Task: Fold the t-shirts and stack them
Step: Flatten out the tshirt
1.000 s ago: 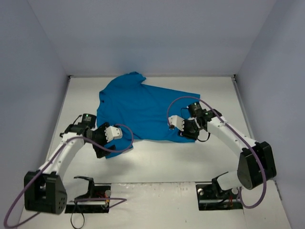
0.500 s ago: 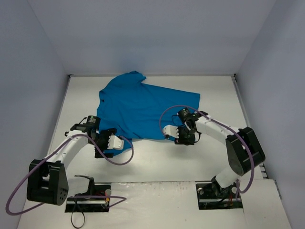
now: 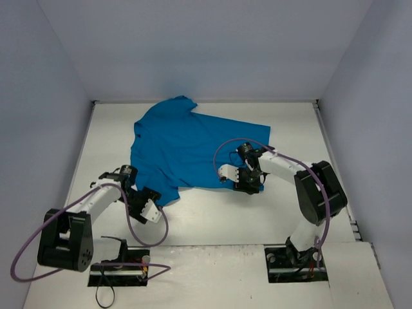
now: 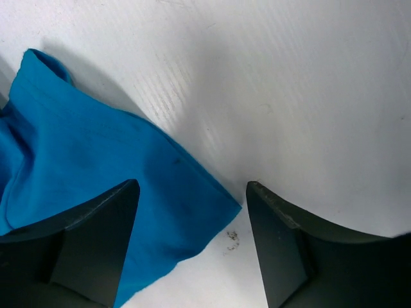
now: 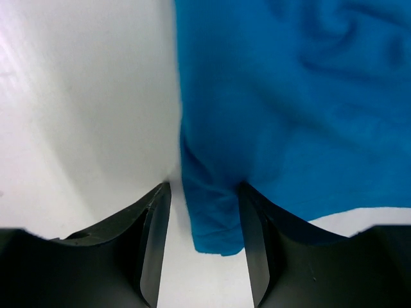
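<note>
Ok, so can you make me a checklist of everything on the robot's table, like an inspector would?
Surface: white table, with one small dark speck near the shirt corner.
Job's things: one blue t-shirt, spread out with wrinkles, not folded.
Clutter: nothing seen.
Grippers: left gripper open, astride the shirt's near corner; right gripper has the shirt's hem between its jaws, and I cannot tell if it pinches.
Cables: purple cables loop off both arms; the right one arcs over the shirt.
Surroundings: plain pale walls on three sides.
</note>
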You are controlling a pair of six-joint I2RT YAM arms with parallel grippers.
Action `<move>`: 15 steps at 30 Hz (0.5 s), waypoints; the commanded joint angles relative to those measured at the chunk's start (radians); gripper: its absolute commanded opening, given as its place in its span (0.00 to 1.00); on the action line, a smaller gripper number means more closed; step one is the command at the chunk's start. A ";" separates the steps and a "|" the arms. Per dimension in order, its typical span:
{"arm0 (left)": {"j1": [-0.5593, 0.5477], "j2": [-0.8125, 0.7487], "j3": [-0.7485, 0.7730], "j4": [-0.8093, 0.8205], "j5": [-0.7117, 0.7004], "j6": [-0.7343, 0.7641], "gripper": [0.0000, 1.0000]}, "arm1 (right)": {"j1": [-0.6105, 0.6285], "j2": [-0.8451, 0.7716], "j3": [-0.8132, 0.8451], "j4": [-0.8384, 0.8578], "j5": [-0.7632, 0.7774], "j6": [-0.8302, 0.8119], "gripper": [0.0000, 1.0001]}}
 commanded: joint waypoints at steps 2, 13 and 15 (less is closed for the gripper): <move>0.002 0.096 0.060 0.007 -0.046 0.069 0.56 | -0.015 0.033 0.044 -0.023 0.018 0.013 0.43; 0.026 0.011 0.043 -0.061 -0.119 0.145 0.16 | -0.025 0.046 0.048 -0.030 0.033 0.032 0.17; 0.027 -0.079 0.047 -0.118 -0.090 0.142 0.05 | -0.021 -0.005 0.027 -0.041 0.026 0.034 0.11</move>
